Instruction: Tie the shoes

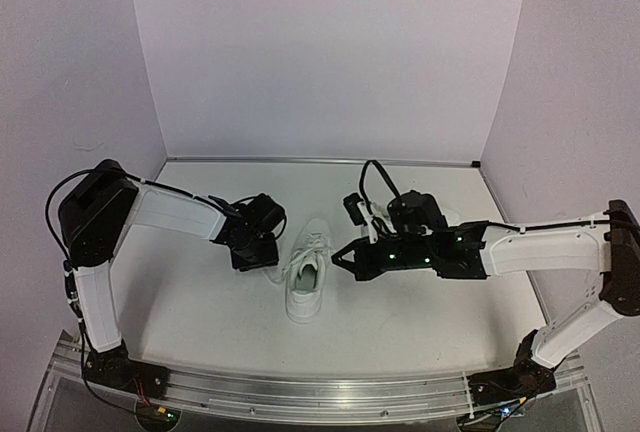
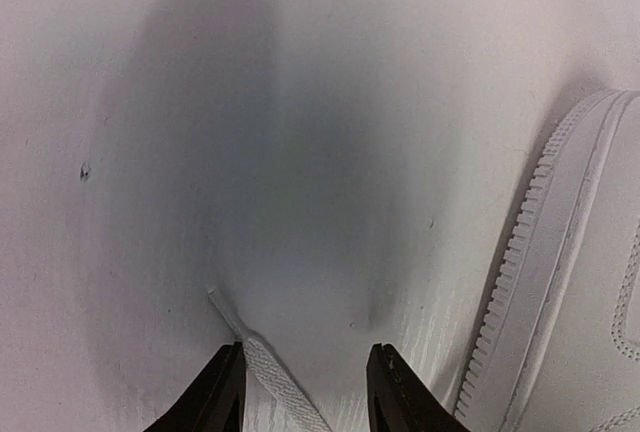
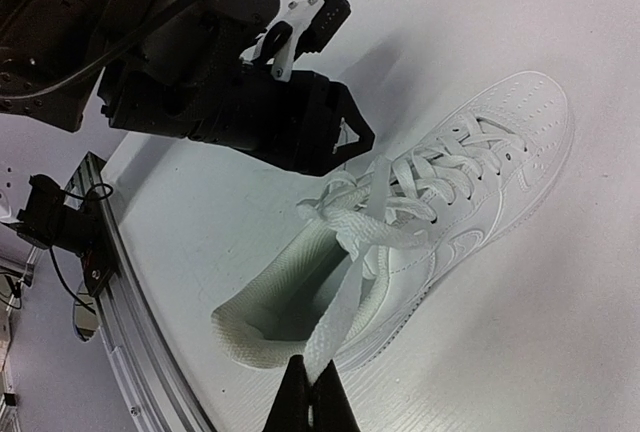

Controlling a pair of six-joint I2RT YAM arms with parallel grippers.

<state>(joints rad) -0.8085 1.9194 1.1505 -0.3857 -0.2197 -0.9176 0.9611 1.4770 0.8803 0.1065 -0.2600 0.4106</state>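
White tabletop (image 1: 200,292), lavender walls. White sneaker (image 1: 300,304) at centre. Right claw (image 3: 310,382) clenched on taut lace (image 3: 345,297). Left claw (image 2: 305,352) released, straddling loose lace end (image 2: 265,362) beside sole. Limp, flat, slippery laces: pinch near tip. Light shoe, likely to drag under pull.

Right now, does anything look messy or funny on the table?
Yes. The white sneaker is untied. One lace stretches from it to the shut right gripper, and another lace end lies loose on the table inside the open left gripper.
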